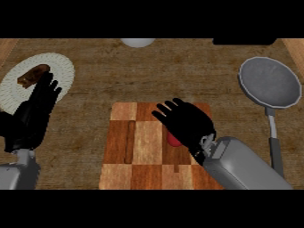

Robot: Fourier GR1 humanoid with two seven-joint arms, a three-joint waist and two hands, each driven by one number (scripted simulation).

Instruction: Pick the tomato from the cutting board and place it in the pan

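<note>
A wooden counter (180,75) is filling the frame, seen from steeply above. A checkered cutting board (147,151) is lying at lower centre, its near edge running along the bottom of the view and its far edge sitting around mid-frame. A grey pan (270,82) is sitting at the upper right, its long handle pointing down towards the lower right corner. A strip of bare counter is lying between the board's right edge and the pan's handle, and a wider band of bare counter is stretching across the frame above the board.

The right hand (188,124) is hovering over the right half of the board, palm down, its fingers spread and slightly bent. It is covering most of the tomato (173,140), and whether the fingers are touching the tomato cannot be told. The tomato is showing only as a small red sliver at the hand's lower left edge, on the board, well apart from the pan.

The left hand (39,104) is resting at the left of the frame, fingers straight and pointing up, holding nothing. Its fingertips are overlapping a white plate (59,67) at the upper left, which is carrying a brown piece of food (32,75). A pale round object (137,42) is peeking in at the top edge.
</note>
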